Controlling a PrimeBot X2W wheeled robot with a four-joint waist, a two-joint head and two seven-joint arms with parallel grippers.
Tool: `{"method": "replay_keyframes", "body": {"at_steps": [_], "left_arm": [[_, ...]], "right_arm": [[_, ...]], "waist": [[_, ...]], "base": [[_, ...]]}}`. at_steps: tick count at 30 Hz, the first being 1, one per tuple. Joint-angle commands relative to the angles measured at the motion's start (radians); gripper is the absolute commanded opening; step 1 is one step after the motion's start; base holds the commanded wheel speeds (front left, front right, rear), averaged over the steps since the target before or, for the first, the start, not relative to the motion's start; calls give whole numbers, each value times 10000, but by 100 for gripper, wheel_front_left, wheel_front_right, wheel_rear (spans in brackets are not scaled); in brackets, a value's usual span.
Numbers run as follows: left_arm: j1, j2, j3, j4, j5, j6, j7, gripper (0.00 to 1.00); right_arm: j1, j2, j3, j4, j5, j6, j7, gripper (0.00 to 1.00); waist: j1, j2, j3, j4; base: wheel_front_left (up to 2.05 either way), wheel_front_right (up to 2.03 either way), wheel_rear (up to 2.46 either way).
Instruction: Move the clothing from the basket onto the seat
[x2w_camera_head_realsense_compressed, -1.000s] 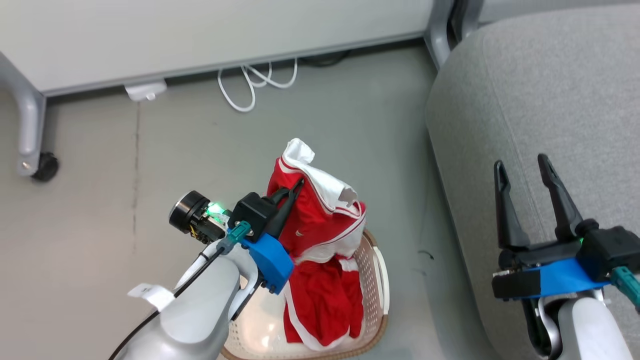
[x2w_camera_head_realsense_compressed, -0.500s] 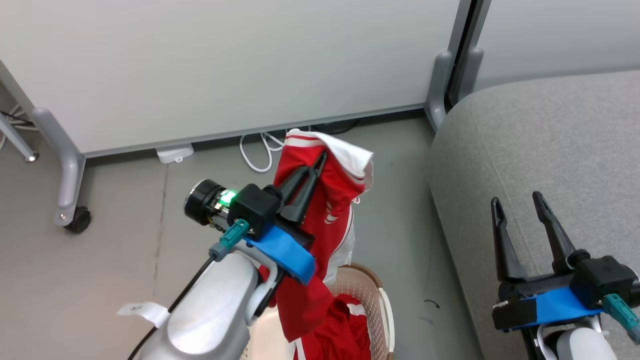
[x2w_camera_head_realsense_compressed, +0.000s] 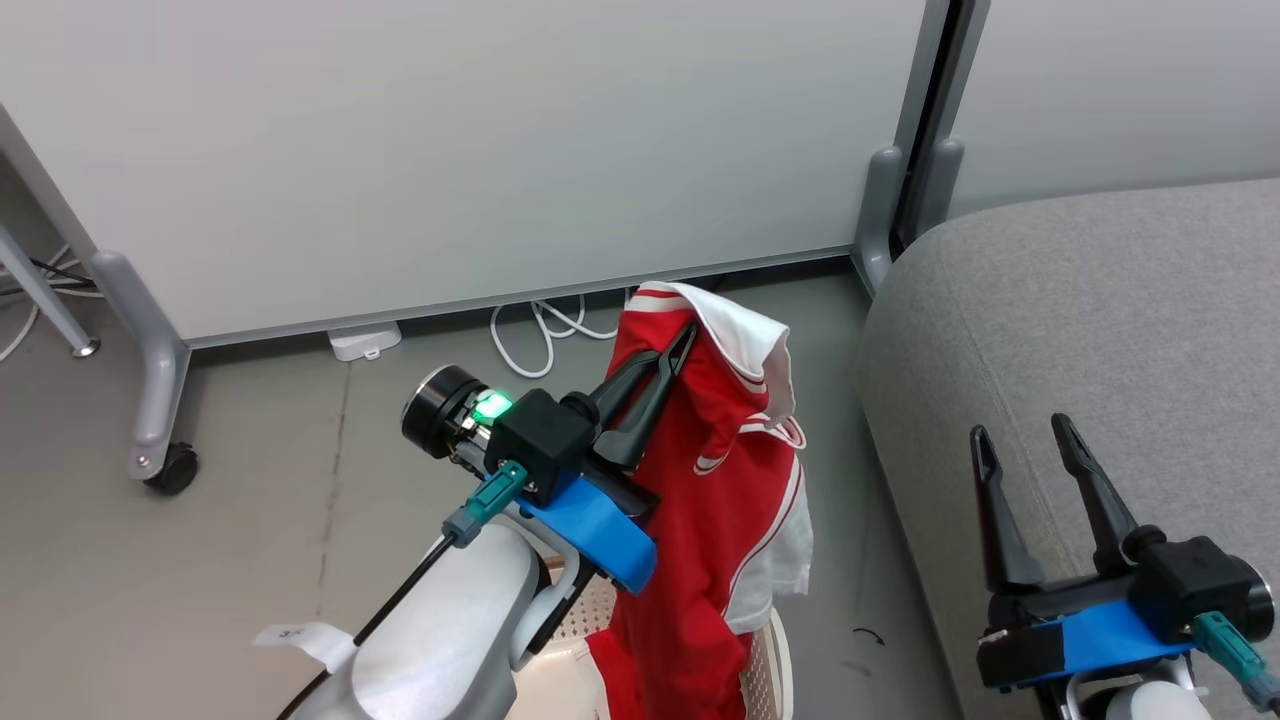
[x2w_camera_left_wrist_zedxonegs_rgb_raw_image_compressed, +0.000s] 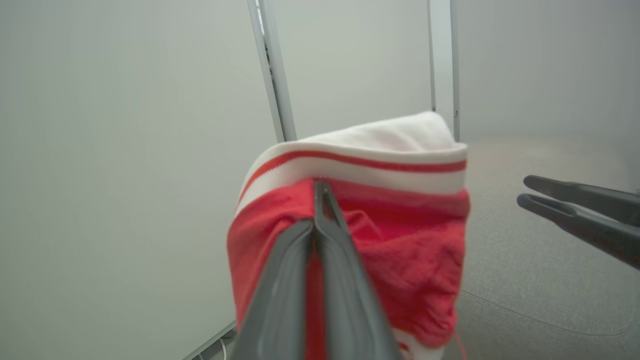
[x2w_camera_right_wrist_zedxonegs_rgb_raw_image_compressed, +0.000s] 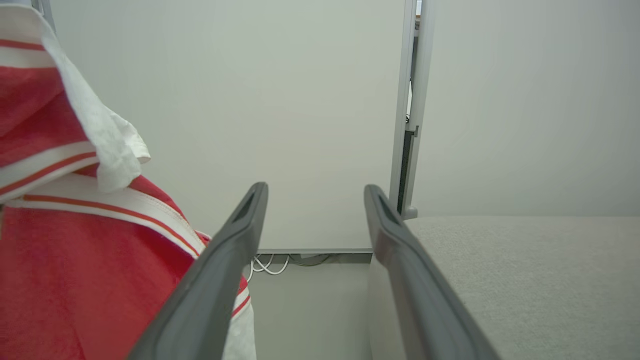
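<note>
Aloft, red clothing (x2w_camera_head_realsense_compressed: 740, 500) pinched by left end effector (x2w_camera_head_realsense_compressed: 686, 334), arm tag (x2w_camera_head_realsense_compressed: 300, 638) unreadable.

The left gripper (x2w_camera_left_wrist_zedxonegs_rgb_raw_image_compressed: 320, 187) has its two dark fingers pressed together on a bunched fold of the red clothing (x2w_camera_left_wrist_zedxonegs_rgb_raw_image_compressed: 400, 240), whose white band with a red stripe flops over the top. To the right, the right gripper (x2w_camera_left_wrist_zedxonegs_rgb_raw_image_compressed: 524, 191) reaches in above the grey seat (x2w_camera_left_wrist_zedxonegs_rgb_raw_image_compressed: 525, 300), apart from the cloth. Pale wall panels (x2w_camera_left_wrist_zedxonegs_rgb_raw_image_compressed: 125, 175) stand behind.

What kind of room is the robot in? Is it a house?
Probably a lab or office corner, not a home: white partition panels on a wheeled foot, loose white cables on the floor, beside a grey sofa.
</note>
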Motion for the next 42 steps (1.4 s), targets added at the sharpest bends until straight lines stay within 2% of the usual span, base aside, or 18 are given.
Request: {"method": "replay_keyframes", "body": {"at_steps": [1,5,12,19,23,31,42], "left_arm": [[48,52,0,-51,-72,-16,-41,0],[21,40,-100,-57,-110,-18,-41,0],[-201,-76,-240,60,-164,-22,-41,0],[-557,-207,-372,163,-134,-23,-41,0],[-769,-321,-522,184,-88,-24,-41,0],[-1148,-523,-904,82,-161,-24,-41,0],[-1420,-611,-1522,-226,-515,184,-42,0]], "right_arm": [[95,-35,56,-37,54,5,-6,100],[51,-33,424,-67,126,5,-6,100],[-49,-35,1765,-32,404,5,-6,100],[-656,-36,3301,138,699,5,-6,100],[-1133,-38,3850,513,778,5,-5,100],[-2108,-33,4169,1601,1010,5,-6,100],[-3287,-36,3981,2550,645,5,-5,100]], "waist": [[1,-1,-10,10],[1,-1,-35,43],[1,-1,-43,141],[1,-1,130,278],[1,-1,282,421],[1,-1,565,703],[1,-1,852,950]], "base": [[0,0,0],[0,0,0],[0,0,0],[0,0,0],[0,0,0],[0,0,0],[0,0,0]]}}
